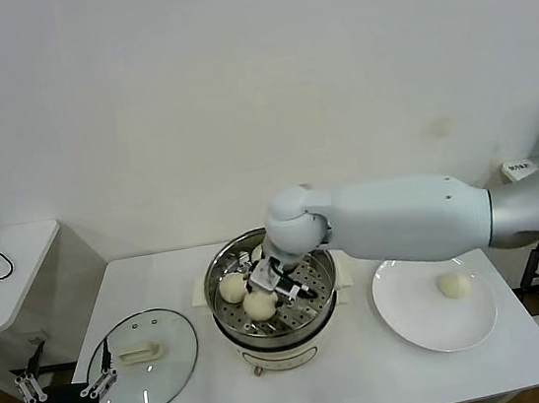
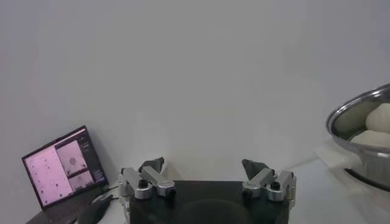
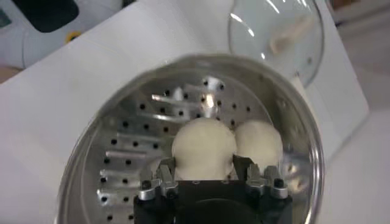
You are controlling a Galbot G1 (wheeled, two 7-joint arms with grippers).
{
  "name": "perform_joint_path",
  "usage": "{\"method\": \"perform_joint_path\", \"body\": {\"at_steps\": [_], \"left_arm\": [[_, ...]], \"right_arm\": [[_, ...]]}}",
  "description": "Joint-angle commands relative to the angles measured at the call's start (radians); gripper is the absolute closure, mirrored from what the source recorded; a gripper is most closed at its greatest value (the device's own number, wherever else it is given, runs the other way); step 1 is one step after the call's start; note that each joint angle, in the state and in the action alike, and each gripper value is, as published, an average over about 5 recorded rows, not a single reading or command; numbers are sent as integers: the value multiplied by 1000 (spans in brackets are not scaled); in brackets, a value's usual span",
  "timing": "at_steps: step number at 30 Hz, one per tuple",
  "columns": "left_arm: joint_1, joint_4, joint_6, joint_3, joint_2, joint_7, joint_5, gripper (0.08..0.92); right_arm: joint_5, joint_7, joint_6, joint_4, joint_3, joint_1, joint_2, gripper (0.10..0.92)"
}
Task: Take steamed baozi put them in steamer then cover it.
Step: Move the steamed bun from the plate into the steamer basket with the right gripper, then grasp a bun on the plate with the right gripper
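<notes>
The steamer is a shiny perforated basket in a cream pot base at the table's middle. My right gripper reaches into it and is shut on a steamed baozi, which rests low in the basket. A second baozi lies right beside the held one, and both show in the head view. One more baozi lies on the white plate. The cover, a glass lid with a cream handle, lies flat on the table left of the steamer. My left gripper hangs open and empty off the table's front left corner.
A side table with cables stands at the far left. A laptop shows in the left wrist view. The steamer's rim stands off to one side of my left gripper. A white wall lies behind the table.
</notes>
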Motion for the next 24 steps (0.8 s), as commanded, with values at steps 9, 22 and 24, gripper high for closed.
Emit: {"method": "perform_joint_path", "body": {"at_steps": [9, 22, 24], "left_arm": [[1, -1, -1, -5, 1, -2, -2, 177], [-15, 13, 3, -20, 28, 2, -16, 177], [-18, 14, 4, -16, 34, 3, -17, 177]], "right_arm": [[-42, -16, 115, 28, -2, 10, -24, 311], [119, -67, -117, 64, 205, 75, -326, 202], [164, -75, -193, 91, 209, 90, -405, 202]]}}
